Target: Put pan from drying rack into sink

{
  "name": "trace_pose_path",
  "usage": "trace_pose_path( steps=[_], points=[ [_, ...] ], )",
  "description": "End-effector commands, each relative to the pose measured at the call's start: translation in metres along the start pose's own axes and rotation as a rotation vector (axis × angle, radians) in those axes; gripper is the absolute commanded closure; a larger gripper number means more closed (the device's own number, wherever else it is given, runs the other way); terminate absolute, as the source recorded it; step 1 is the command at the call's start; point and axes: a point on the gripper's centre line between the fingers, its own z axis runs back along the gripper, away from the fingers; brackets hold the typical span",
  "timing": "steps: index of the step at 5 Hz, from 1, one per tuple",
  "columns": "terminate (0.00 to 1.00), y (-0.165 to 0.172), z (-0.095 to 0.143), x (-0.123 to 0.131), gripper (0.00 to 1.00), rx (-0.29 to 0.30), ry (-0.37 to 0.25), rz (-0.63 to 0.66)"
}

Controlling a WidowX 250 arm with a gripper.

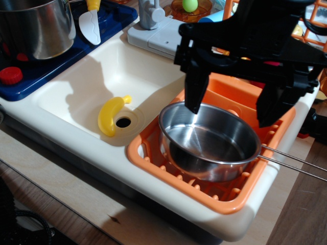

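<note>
Far left: tall steel pot (pixel 36 25) on a blue stove top (pixel 61 56), red knob (pixel 11 75) near it, white toy knife beside. Not task items.

Centre-left: sink (pixel 76 102), cream basin w/ drain hole (pixel 123 122). A yellow banana (pixel 110 115) lies right by the drain; rest of basin floor bare. Grey faucet (pixel 150 13) at far edge.

Right: drying rack (pixel 225 199), orange, sits just beside the sink. The pan (pixel 208 140) is in the rack, upright, looks empty, wire handle pointing right, out over the rack's rim.

Gripper (pixel 232 109) hangs over the pan's far rim, wide open, holding nothing; left finger tip at or just inside the rim, right finger over the rack's right side. Contact w/ pan: can't tell.

Progress, judged: early. Nothing grasped, pan not lifted. Left to do: close on the rim, lift clear of rack, carry left, set down in sink, prob. avoiding the banana.
</note>
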Motion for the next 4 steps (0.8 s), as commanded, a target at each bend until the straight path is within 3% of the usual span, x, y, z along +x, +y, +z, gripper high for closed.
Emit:
trace_pose_path(
  steps=[1, 2, 4],
  points=[
    [0.0, -0.003, -0.001, -0.016, 0.0, -0.042, 0.011, 0.113],
    [0.0, 0.004, -0.006, -0.013, 0.0, -0.076, 0.068, 0.203],
    [0.0, 0.018, -0.018, -0.015, 0.0, -0.093, 0.086, 0.307]
  ],
)
